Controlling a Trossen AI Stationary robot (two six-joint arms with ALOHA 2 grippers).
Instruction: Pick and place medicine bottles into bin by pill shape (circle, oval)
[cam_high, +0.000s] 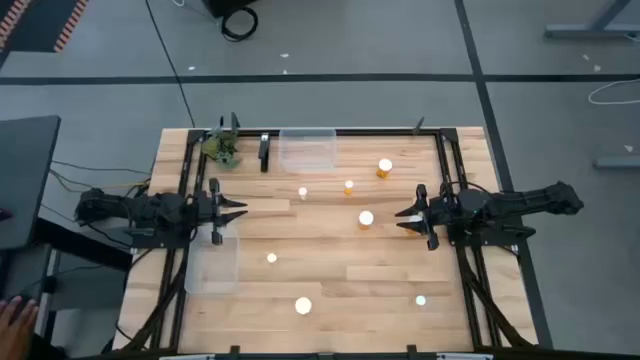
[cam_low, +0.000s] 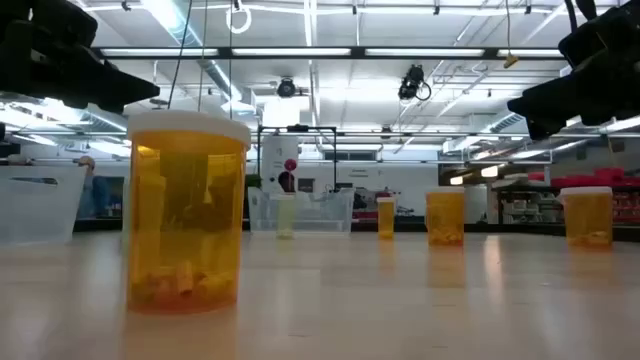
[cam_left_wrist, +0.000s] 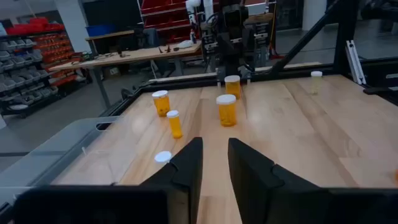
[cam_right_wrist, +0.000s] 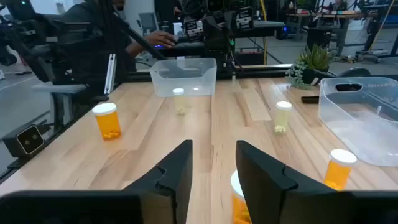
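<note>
1. I have both arms hanging above the wooden tabletop (cam_high: 400, 280), one at each side edge, pointing inward at each other.
2. My left gripper (cam_high: 240, 212) sits by the left edge, its two dark fingers (cam_left_wrist: 186, 171) apart with a narrow gap and nothing between them.
3. My right gripper (cam_high: 402, 218) sits by the right edge, fingers (cam_right_wrist: 177, 171) likewise apart and empty.
4. The medicine bottles, small amber cylinders with round white caps, stand scattered upright: one (cam_high: 385, 168) toward the far right, one (cam_high: 349, 186) and one (cam_high: 303, 192) near the middle of the far half, one (cam_high: 366, 218) just ahead of the right gripper, one (cam_high: 271, 258) left of centre, one (cam_high: 303, 306) by the near edge, one (cam_high: 420, 299) near the near right corner.
5. A clear rectangular plastic bin (cam_high: 307, 150) rests at the far edge; a second clear bin (cam_high: 212, 268) lies along the left edge under my left arm. I see no bottle in either.
6. A small green plant (cam_high: 222, 148) stands at the far left corner.
</note>
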